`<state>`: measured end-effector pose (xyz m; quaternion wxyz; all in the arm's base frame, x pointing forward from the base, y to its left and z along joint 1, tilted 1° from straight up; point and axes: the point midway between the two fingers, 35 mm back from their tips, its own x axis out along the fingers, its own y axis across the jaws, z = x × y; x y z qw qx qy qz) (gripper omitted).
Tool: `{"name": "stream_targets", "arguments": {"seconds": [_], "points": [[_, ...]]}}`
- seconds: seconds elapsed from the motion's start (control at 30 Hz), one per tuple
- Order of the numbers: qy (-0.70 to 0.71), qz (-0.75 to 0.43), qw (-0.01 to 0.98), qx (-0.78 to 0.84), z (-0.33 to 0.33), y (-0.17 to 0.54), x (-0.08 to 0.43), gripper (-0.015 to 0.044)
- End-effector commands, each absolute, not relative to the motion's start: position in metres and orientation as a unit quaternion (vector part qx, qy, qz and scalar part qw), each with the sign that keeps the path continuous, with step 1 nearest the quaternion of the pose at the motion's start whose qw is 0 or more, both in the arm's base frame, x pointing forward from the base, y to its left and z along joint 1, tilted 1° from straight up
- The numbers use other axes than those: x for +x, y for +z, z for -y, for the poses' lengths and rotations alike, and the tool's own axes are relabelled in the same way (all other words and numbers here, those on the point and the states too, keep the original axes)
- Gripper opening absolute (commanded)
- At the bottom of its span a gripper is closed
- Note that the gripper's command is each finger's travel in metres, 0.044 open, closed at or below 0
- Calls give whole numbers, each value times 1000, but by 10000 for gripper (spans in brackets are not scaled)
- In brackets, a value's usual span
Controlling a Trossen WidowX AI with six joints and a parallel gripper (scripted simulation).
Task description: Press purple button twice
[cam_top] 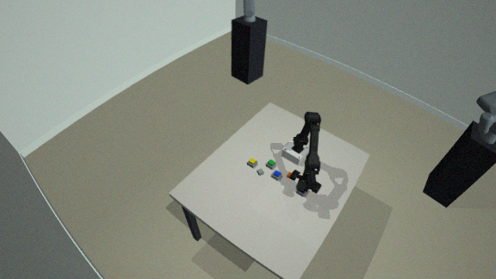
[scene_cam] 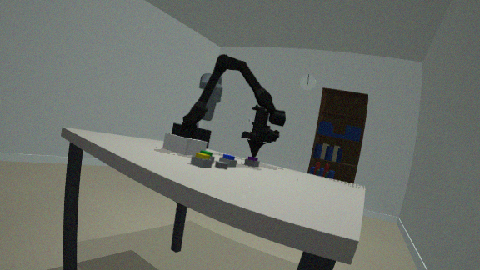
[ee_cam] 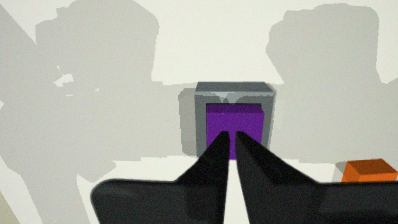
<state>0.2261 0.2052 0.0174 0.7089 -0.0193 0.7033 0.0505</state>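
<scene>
The purple button (scene_cam: 250, 159) (ee_cam: 235, 120) sits in a grey square housing (cam_top: 302, 193) (scene_cam: 252, 163) (ee_cam: 200, 120) on the table. In the top view the arm hides its purple cap. My gripper (scene_cam: 254, 156) (ee_cam: 231, 138) is shut with nothing between its fingers and points straight down. Its tips are over the purple cap, at or very close to its top face. Whether they touch it, and whether the cap is pushed down, I cannot tell for sure.
An orange block (cam_top: 289, 175) (ee_cam: 370, 172) lies near the purple button. The blue button (cam_top: 277, 174) (scene_cam: 228, 157), green button (cam_top: 270, 163), yellow button (cam_top: 252, 162) (scene_cam: 202, 156) and a small grey block (cam_top: 260, 171) (scene_cam: 222, 165) stand farther along the table (cam_top: 224, 198) (scene_cam: 267, 187).
</scene>
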Motion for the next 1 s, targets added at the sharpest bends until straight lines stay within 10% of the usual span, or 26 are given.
{"name": "stream_targets", "arguments": {"seconds": [0.0,0.97], "points": [[46,-704,709,-21,-204,10,225,20],[46,-704,709,-20,-203,41,225,20]]}}
